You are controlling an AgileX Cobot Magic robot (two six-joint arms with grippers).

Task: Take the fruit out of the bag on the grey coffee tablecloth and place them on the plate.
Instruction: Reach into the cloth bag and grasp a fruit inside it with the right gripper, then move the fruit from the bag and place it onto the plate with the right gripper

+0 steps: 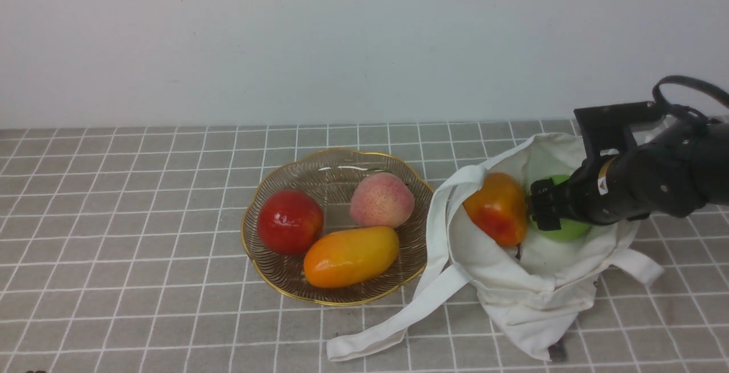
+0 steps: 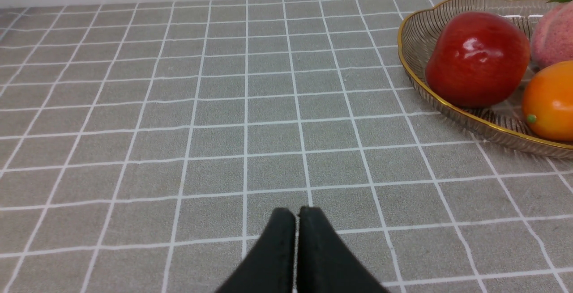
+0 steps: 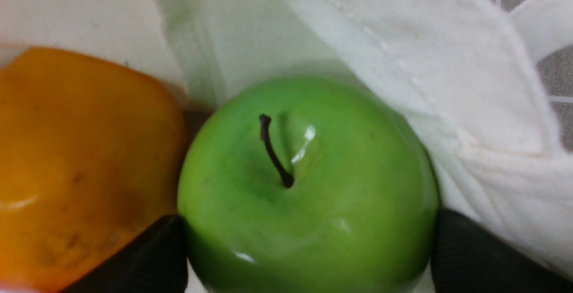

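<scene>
Apple point(image 3: 309, 185), green and roundish, sits in the open bag point(image 1: 547, 282) directly between the fingertips of the right pincer point(image 3: 309, 244), spread wide around its sides (the nearer arm by far); whether they grip yet, one cannot tell. The left pincer point(image 2: 297, 214) is closed, empty.

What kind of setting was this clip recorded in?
Probably a staged tabletop in a lab or test area, not a lived-in kitchen: a grid-patterned tablecloth against a plain pale wall, with a robot gripper at a green apple in a cloth bag.
</scene>
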